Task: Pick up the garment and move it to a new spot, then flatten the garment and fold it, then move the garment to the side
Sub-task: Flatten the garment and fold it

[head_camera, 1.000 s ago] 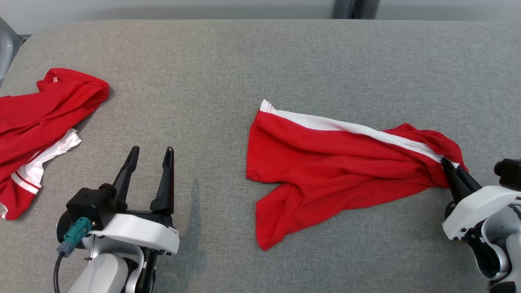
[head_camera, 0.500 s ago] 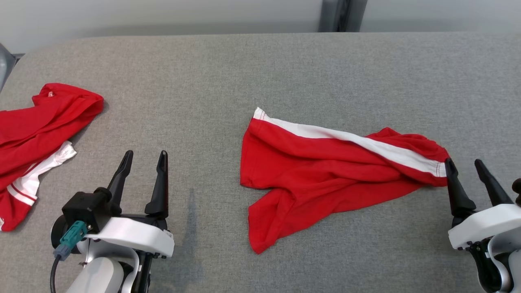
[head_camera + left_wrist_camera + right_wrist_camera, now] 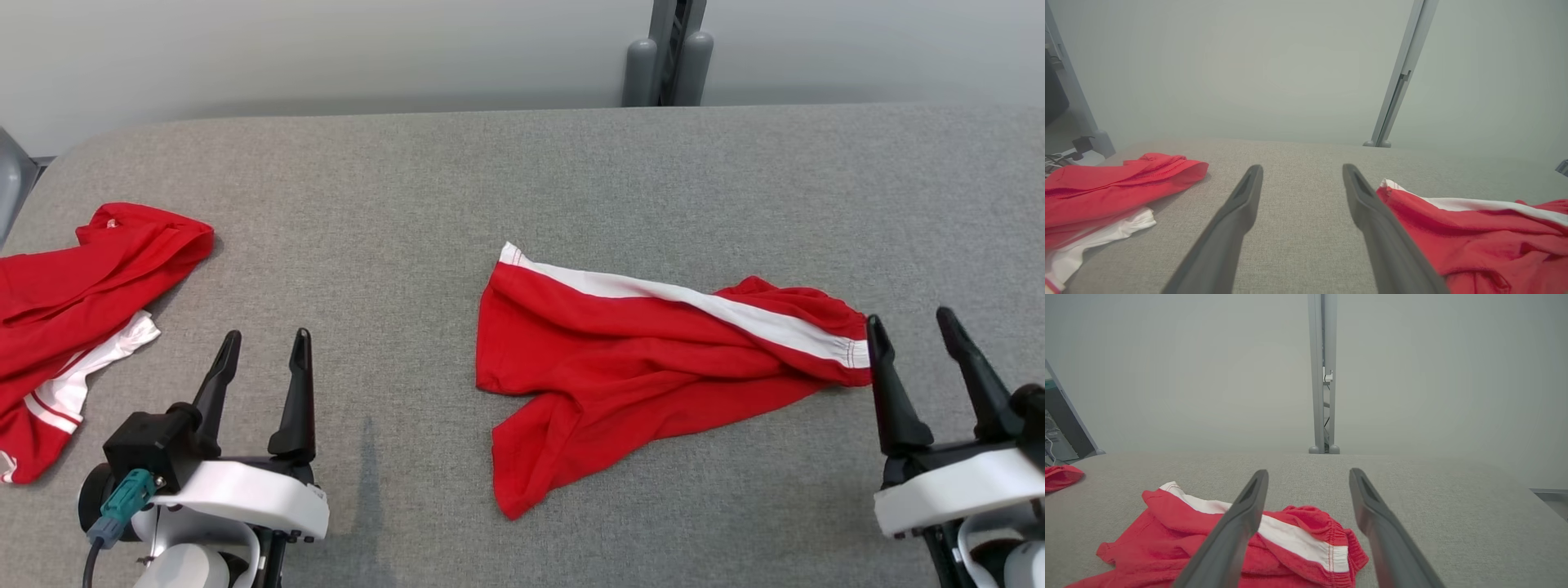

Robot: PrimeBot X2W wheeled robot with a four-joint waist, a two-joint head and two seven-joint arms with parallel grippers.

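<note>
The garment (image 3: 645, 367) is a pair of red shorts with a white side stripe, lying crumpled on the grey table (image 3: 522, 180) a little right of the middle. Its gathered waistband end (image 3: 1331, 543) points toward my right gripper (image 3: 910, 327), which stands open just right of it, apart from the cloth. The left wrist view has the shorts (image 3: 1474, 237) at lower right. My left gripper (image 3: 265, 343) stands open at the lower left, empty, with bare table between its fingers.
A second red garment with white trim (image 3: 73, 302) lies bunched at the table's left edge, also seen as red cloth (image 3: 1106, 192). A grey post (image 3: 669, 57) stands behind the far edge. A pale wall lies beyond.
My right gripper has let go of the shorts' waistband end and opened, and now stands just right of the cloth. The camera has tilted, shifting the whole picture down.
</note>
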